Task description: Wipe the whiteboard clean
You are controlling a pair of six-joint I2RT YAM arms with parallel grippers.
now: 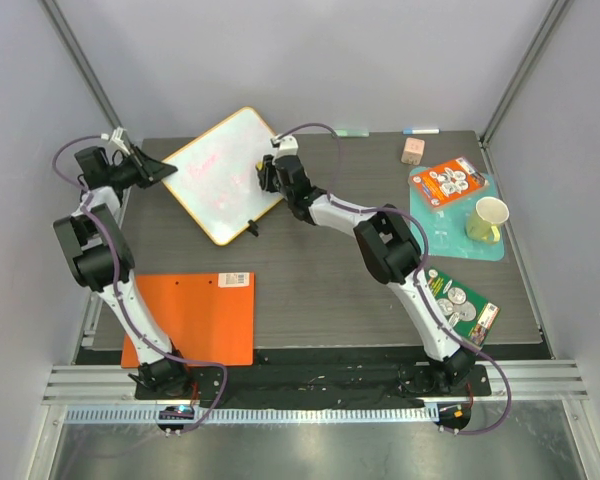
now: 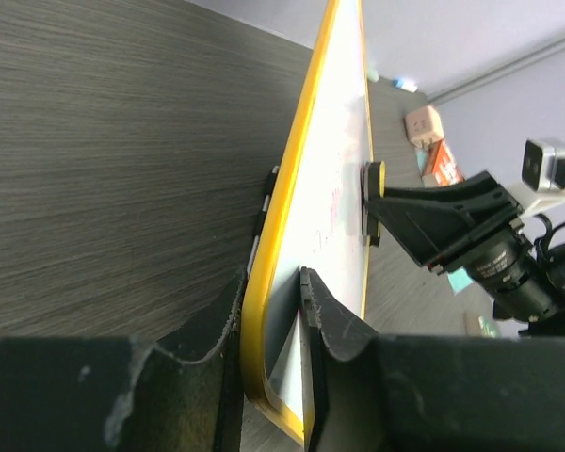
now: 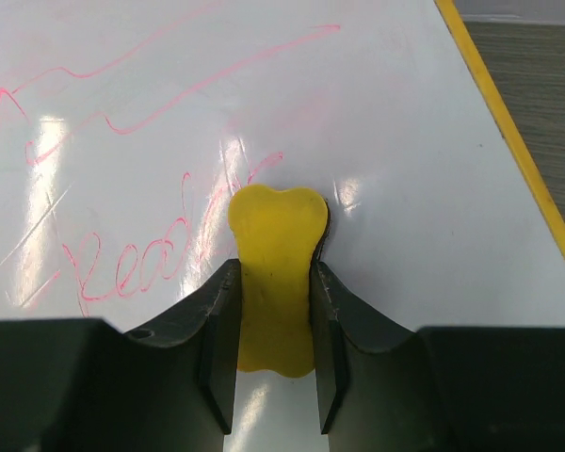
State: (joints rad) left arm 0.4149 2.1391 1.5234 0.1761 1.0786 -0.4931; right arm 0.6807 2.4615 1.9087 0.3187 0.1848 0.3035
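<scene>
— How far along?
— Barely begun; the whiteboard point(image 1: 225, 175), far-left on the desk point(image 1: 310, 285), shows its pink writing point(image 3: 122, 273) unwiped; left gripper point(image 2: 268, 330) jaws pinch its rim; right gripper point(image 3: 275, 301) jaws press a yellow eraser point(image 3: 275, 235) against it.

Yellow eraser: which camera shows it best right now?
Right wrist: the yellow eraser sits centred, pinched by the right gripper against the whiteboard. Left wrist shows it edge-on; the top view hides it under that gripper.
</scene>
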